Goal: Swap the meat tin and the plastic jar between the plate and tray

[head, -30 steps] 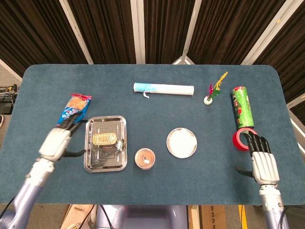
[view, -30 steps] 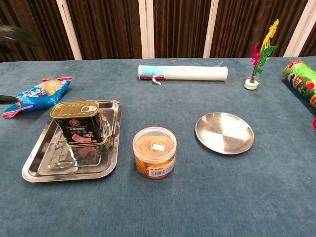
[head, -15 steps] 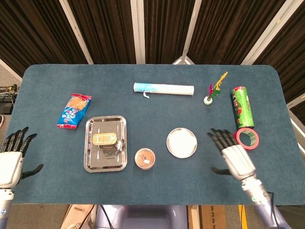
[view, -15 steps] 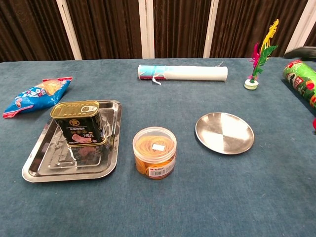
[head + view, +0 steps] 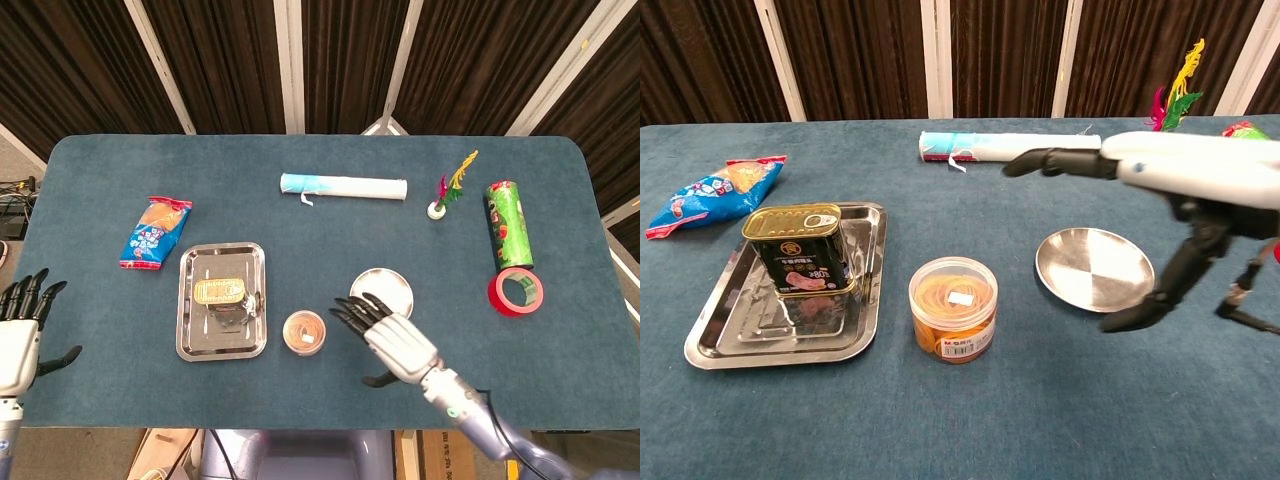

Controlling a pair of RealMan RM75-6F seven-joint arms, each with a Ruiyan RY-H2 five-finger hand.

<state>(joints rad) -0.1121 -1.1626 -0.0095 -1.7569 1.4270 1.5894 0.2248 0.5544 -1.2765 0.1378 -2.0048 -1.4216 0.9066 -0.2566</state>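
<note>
The right hand (fingers spread, empty) should come at the clear plastic jar of orange bands from its right side, gripping below its lid.

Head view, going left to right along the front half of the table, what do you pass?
left hand → snack bag → tray holding the meat tin → plastic jar → right hand, partly over the plate → red tape roll
</note>
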